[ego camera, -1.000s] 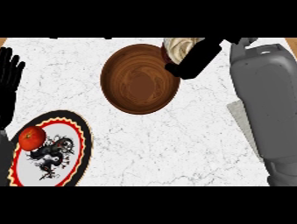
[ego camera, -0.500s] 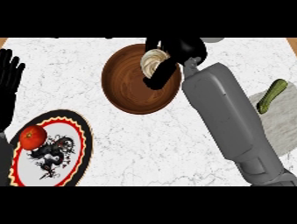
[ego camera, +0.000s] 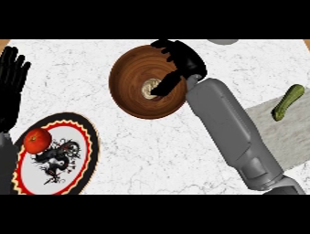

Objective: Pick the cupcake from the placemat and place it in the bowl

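The cupcake [ego camera: 150, 87] lies inside the brown wooden bowl [ego camera: 131, 98], a little right of its middle, showing a pale top. My right hand [ego camera: 183, 63] hovers over the bowl's far right rim with its fingers spread and relaxed; its thumb [ego camera: 167, 82] points down beside the cupcake, partly hiding it. The grey placemat [ego camera: 293, 132] lies at the right edge, with no cupcake on it. At the far left my left hand [ego camera: 4, 93] rests open with fingers up.
A green zucchini [ego camera: 287, 102] lies on the placemat's far part. A patterned round plate [ego camera: 66, 164] with a red tomato [ego camera: 37, 140] on it sits at the near left. My right forearm [ego camera: 232, 132] crosses the counter between bowl and placemat.
My right hand carried the cupcake from the bowl's far right rim over the bowl. The cupcake now lies in the bowl and the fingers have spread. The left hand has not moved.
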